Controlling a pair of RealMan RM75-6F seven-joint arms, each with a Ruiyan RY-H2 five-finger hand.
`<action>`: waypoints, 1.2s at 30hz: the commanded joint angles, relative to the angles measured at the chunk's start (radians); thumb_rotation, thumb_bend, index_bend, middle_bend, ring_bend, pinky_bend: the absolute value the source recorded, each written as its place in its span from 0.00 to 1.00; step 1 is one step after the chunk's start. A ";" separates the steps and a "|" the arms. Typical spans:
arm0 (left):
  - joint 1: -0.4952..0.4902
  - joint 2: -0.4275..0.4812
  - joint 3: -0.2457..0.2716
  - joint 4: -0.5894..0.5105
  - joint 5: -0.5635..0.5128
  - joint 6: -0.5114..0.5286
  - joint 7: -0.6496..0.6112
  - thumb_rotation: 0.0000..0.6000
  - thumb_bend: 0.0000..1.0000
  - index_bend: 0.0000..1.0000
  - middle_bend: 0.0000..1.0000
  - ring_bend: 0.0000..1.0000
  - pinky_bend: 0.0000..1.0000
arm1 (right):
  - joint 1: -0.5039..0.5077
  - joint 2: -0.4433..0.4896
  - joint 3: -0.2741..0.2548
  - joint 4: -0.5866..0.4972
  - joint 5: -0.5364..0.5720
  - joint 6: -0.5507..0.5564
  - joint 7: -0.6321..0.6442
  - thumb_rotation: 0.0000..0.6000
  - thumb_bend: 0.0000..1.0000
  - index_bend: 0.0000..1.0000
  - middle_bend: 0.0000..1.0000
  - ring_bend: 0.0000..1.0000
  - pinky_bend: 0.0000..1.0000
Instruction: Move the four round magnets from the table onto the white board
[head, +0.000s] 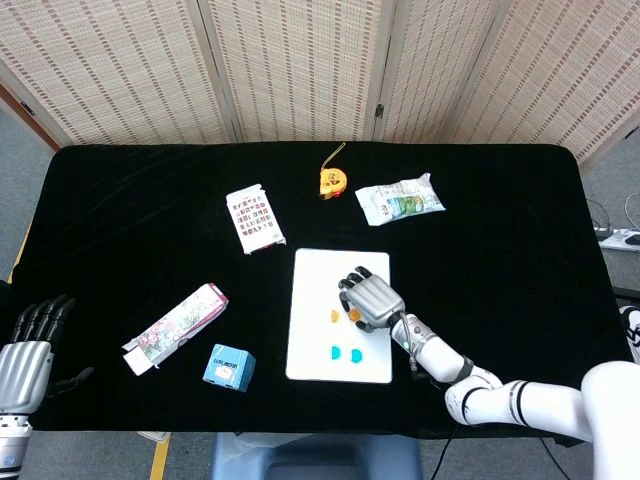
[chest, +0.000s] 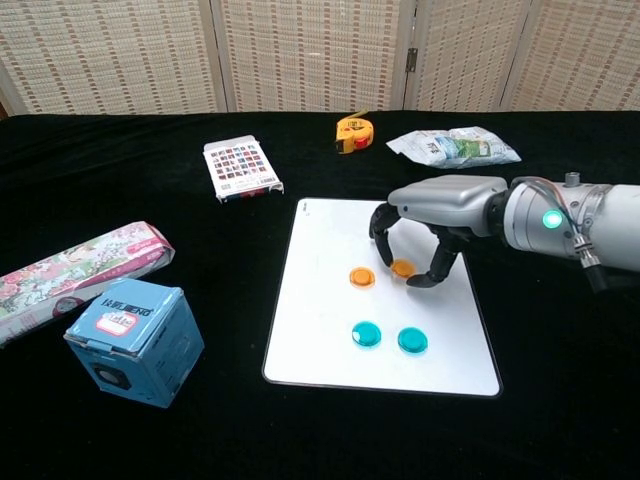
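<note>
My right hand (chest: 432, 212) hovers over the middle of the white board (chest: 320, 300), fingers curled down around an orange round magnet (chest: 402, 268) that it pinches just above the surface. A second orange magnet (chest: 361, 277) lies on the board right beside it, to the left. Two teal magnets (chest: 366, 333) (chest: 412, 340) lie side by side nearer the board's front edge. In the head view the right hand (head: 368, 300) leaves most of the held magnet (head: 354, 316) in sight. My left hand (head: 25, 350) hangs off the table's near left corner, fingers straight and holding nothing.
Behind the board are a yellow tape measure (chest: 350, 132), a snack packet (chest: 455, 146) and a patterned card pack (chest: 240, 168). A floral box (chest: 80, 265) and a blue cube box (chest: 135, 340) sit at the front left. Black cloth covers the table.
</note>
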 joint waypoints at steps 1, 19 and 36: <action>0.000 -0.002 0.000 0.003 -0.002 -0.001 -0.002 1.00 0.15 0.01 0.08 0.06 0.00 | 0.003 -0.004 -0.003 0.001 0.001 0.004 -0.005 1.00 0.38 0.54 0.23 0.14 0.08; 0.002 -0.010 0.003 0.025 0.000 -0.003 -0.027 1.00 0.15 0.01 0.08 0.06 0.00 | 0.014 -0.006 -0.023 -0.007 0.020 0.021 -0.027 1.00 0.38 0.37 0.22 0.13 0.08; -0.007 -0.015 -0.013 0.034 -0.001 0.000 -0.055 1.00 0.15 0.01 0.08 0.06 0.00 | -0.211 0.258 -0.041 -0.241 -0.068 0.415 -0.014 1.00 0.38 0.27 0.16 0.13 0.08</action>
